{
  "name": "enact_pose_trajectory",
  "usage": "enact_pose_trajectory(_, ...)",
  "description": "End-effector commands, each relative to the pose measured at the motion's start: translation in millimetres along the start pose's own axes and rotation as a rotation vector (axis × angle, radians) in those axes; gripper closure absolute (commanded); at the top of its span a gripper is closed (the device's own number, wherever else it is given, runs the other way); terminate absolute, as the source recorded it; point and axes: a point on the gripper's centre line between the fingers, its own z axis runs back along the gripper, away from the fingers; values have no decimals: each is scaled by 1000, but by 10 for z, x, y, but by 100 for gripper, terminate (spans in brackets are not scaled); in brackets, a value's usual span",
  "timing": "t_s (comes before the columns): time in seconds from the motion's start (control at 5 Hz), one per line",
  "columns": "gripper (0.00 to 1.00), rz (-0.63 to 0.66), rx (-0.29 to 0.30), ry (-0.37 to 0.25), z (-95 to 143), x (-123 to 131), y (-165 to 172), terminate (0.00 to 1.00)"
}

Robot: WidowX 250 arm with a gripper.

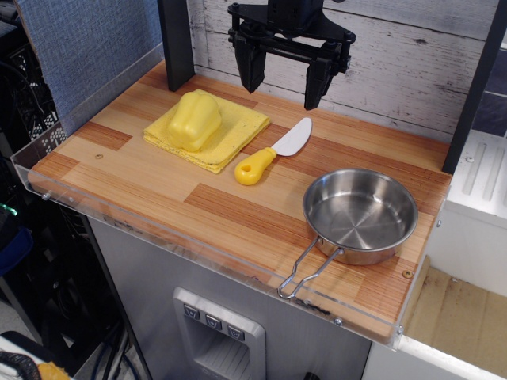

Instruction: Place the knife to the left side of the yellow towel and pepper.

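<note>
The knife (pixel 274 152) lies flat on the wooden tabletop, its silvery-white blade pointing to the back right and its yellow handle with a hole toward the front. It rests just right of the yellow towel (pixel 230 131), a folded cloth square. The pepper (pixel 192 119), glossy yellow, sits on the towel's left part. My gripper (pixel 282 87) hangs open and empty above the table's back, over and behind the knife's blade, touching nothing.
A steel pan (pixel 360 214) with a wire handle stands at the front right. A dark post (pixel 176 43) rises at the back, left of the gripper. A clear plastic lip (pixel 198 237) runs along the front and left edges. Bare wood (pixel 95 154) lies left of the towel.
</note>
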Motion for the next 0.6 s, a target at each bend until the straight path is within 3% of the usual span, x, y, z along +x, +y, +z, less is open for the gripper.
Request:
enact_pose_trajectory(0.0, 0, 0, 0, 0, 0, 0, 0, 0)
enact_pose_trajectory(0.4, 0, -237, -64, -241, -179, 56, 209, 0)
